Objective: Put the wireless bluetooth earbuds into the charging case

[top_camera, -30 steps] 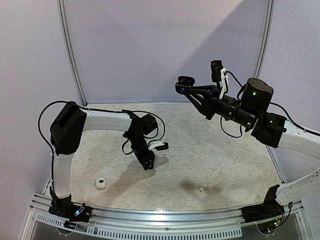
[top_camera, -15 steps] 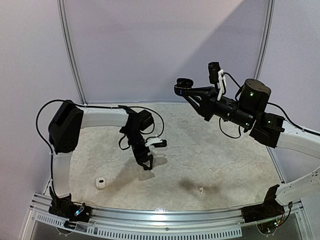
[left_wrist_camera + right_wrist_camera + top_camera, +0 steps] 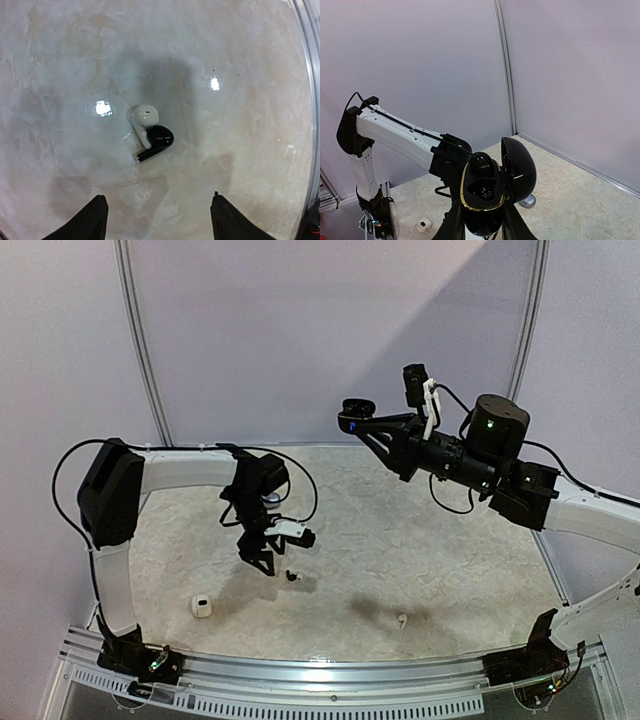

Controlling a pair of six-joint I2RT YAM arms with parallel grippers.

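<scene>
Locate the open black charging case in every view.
Top external: upper middle, black case held aloft in the right gripper.
Left wrist: not in it.
Right wrist: bottom centre, lid open.
Shared landmark: the small white case, near-left on the table in top external, bottom left in right wrist.

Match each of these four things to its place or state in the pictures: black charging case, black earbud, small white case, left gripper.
Things:
1. black charging case
2. black earbud
3. small white case
4. left gripper

Places or states:
A. lying against a white earbud
B. held aloft, lid open
C. open, holding nothing
D. alone, near the front left edge

Pairs: 1-B, 2-A, 3-D, 4-C
</scene>
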